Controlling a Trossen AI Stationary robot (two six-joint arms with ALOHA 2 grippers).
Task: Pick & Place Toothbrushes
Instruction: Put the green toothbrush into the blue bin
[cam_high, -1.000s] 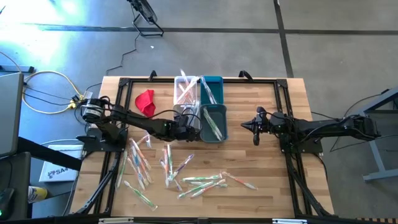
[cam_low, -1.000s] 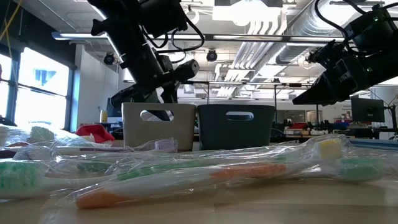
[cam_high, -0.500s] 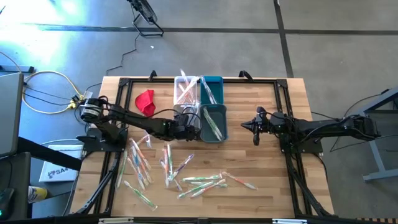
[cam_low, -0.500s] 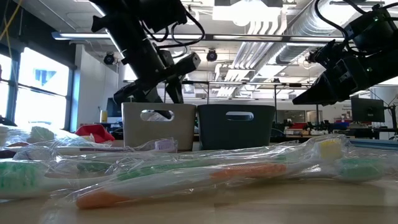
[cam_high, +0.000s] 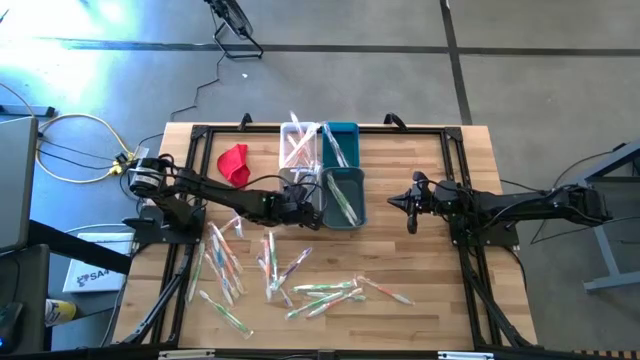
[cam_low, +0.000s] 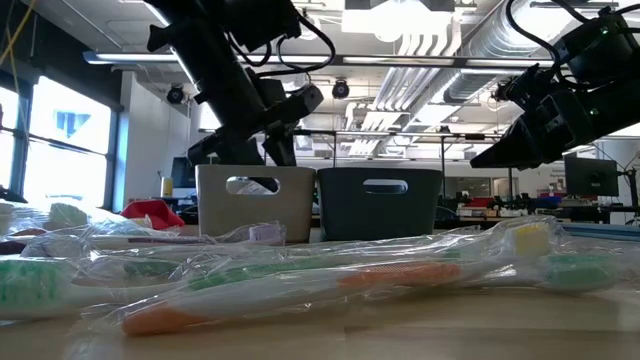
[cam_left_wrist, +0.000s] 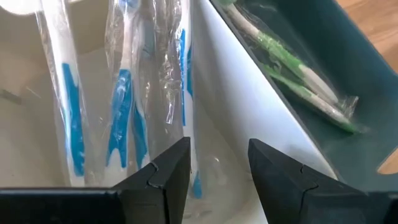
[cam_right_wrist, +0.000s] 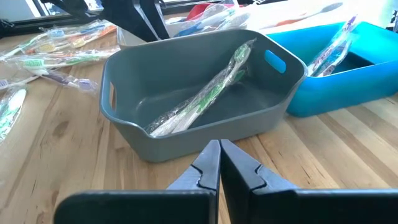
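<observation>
My left gripper (cam_left_wrist: 217, 163) hangs open, slanting down into a white bin (cam_left_wrist: 242, 118) at the table's middle (cam_high: 304, 203). Blue-handled toothbrushes (cam_left_wrist: 121, 118) in clear wrappers lie in that bin under and beside the fingers; nothing sits between the fingers. In the grey bin (cam_right_wrist: 186, 134) beside it lie green-handled toothbrushes (cam_right_wrist: 208, 93). Many more wrapped toothbrushes (cam_high: 290, 275) lie loose on the near half of the table. My right gripper (cam_right_wrist: 219, 163) waits shut and empty to the right of the grey bin (cam_high: 402, 203).
Behind the two bins stand a clear bin (cam_high: 299, 146) and a blue bin (cam_high: 340, 141), each with toothbrushes. A red cloth (cam_high: 235, 163) lies at the far left. Black frame rails (cam_high: 470, 270) run along both sides of the table. Bare wood shows between the bins and the right arm.
My left gripper has opened wider over the white bin and rolled a little about its own axis, staying in place. My right arm has kept still.
</observation>
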